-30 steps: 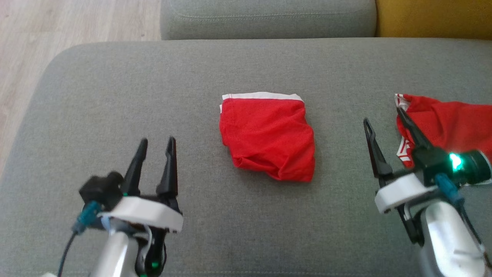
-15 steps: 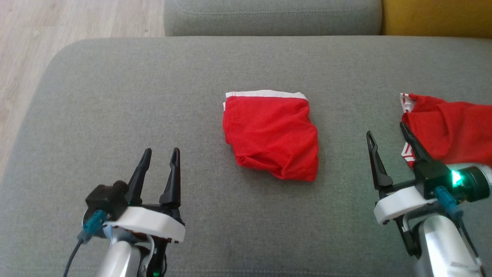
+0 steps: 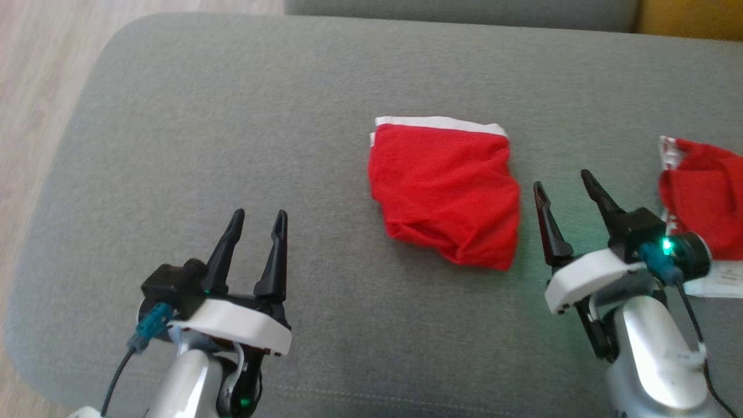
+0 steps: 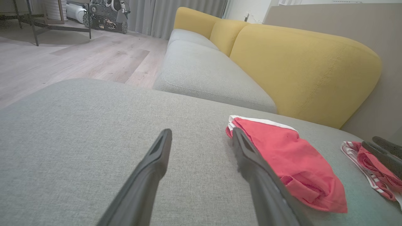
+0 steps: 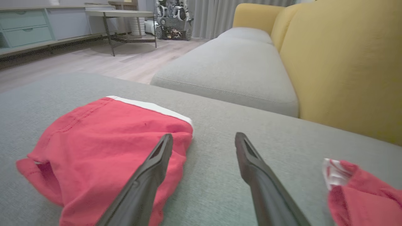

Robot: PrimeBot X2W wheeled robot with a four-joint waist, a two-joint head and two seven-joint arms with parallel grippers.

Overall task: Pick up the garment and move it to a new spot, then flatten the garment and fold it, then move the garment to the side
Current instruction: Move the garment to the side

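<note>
Well, both claws are empty & wide open: left gripper point(image 3: 259, 213) near me over the grey cushion point(image 3: 232, 116), right gripper point(image 3: 562, 179) just beside the garment point(image 3: 447, 197), which lies folded mid-cushion. Looks light, limp, thin red knit w/ a firmer white waistband, so prob. best pinched at that band or a corner; the coarse weave may drag it. 2nd red cloth point(image 3: 702, 197) farther right, smooth yellow backrest point(image 4: 301, 69) behind

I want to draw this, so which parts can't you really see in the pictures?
Second red garment: head view, cut off by the right edge, lower part behind the right pincer.
Folded red garment: right wrist view, partly behind that pincer's finger; its inside is folded out of sight.
Far machine on the floor: left wrist view, too small to tell what it is.
</note>
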